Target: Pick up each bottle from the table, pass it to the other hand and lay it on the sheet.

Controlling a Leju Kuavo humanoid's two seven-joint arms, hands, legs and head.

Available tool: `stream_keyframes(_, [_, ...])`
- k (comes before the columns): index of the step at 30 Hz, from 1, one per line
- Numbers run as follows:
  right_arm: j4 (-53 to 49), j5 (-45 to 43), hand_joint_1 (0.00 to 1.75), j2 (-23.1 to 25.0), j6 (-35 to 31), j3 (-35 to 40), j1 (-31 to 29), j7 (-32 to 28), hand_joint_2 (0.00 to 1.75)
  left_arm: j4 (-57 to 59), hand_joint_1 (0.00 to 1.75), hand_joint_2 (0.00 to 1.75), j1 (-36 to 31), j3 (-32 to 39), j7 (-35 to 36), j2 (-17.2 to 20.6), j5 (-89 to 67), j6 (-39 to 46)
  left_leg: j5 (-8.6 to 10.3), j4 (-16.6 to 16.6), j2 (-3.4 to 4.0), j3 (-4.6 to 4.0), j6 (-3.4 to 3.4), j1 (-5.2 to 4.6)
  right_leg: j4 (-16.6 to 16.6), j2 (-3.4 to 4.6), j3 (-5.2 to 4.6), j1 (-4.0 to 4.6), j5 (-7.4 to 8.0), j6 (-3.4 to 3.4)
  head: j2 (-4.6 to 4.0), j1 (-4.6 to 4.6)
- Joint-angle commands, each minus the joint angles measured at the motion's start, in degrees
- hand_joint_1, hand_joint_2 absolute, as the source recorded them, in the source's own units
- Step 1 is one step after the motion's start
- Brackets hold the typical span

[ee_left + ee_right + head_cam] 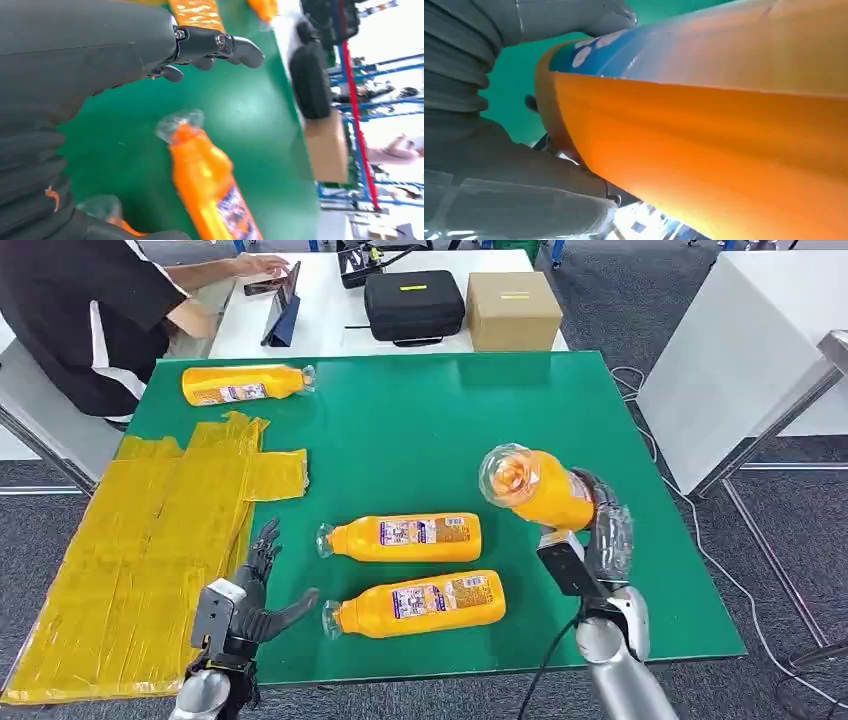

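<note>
My right hand (603, 530) grips an orange bottle (535, 485) lifted off the green table (420, 420), its clear cap tilted up and to the left; the bottle's orange side (704, 135) is close in the right wrist view. Two more orange bottles lie side by side near the front, one farther (405, 537) and one nearer (418, 604), caps pointing left. A further bottle (245, 384) lies at the far left corner. The yellow sheet (150, 540) covers the table's left side. My left hand (255, 595) hovers open at the sheet's right edge, its fingers (220, 47) spread beside a lying bottle (210, 185).
Behind the green table stands a white table with a black case (413, 303), a cardboard box (513, 310) and a tablet (283, 302). A person in a black top (90, 310) sits at the far left. A white table (750, 350) stands to the right.
</note>
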Motion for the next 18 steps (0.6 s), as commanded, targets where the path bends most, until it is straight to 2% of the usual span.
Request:
stream_keyframes(1, [2.9, -6.3, 1.75, 5.0, 3.5, 8.7, -5.3, -5.1, 1.75, -9.0, 0.00, 1.75, -3.5, -9.2, 2.6, 2.5, 0.0, -1.3, -0.05, 0.1, 0.22, -0.02, -0.20, 0.04, 0.1, 0.20, -0.08, 0.03, 0.00, -0.06, 0.00, -0.02])
stream_keyframes(7, [2.8, -8.3, 1.75, 7.5, 7.7, 13.0, -6.0, -6.9, 1.75, -14.2, 0.00, 1.75, -4.8, -14.8, 4.7, 1.5, -2.1, -2.4, -0.08, 0.1, 0.17, -0.03, -0.18, 0.05, 0.1, 0.14, -0.05, 0.03, -0.04, -0.04, -0.02, 0.00])
stream_keyframes(14, [2.7, -8.3, 1.75, 7.3, 7.7, 13.6, -6.0, -6.8, 1.75, -13.9, 0.00, 1.75, -4.8, -15.3, 5.1, 1.8, -2.2, -2.1, -0.03, 0.0, 0.12, 0.02, -0.15, 0.01, 0.0, 0.11, -0.03, 0.00, -0.01, -0.04, -0.02, 0.00])
stream_keyframes(18, [2.6, -8.8, 1.75, 8.2, 10.2, 15.6, -6.0, -6.5, 1.75, -14.8, 0.00, 1.75, -4.9, -17.2, 4.5, 1.3, -3.4, -1.8, 0.00, 0.0, 0.09, -0.03, -0.10, 0.00, 0.0, 0.09, -0.07, -0.01, 0.01, -0.02, -0.02, 0.00])
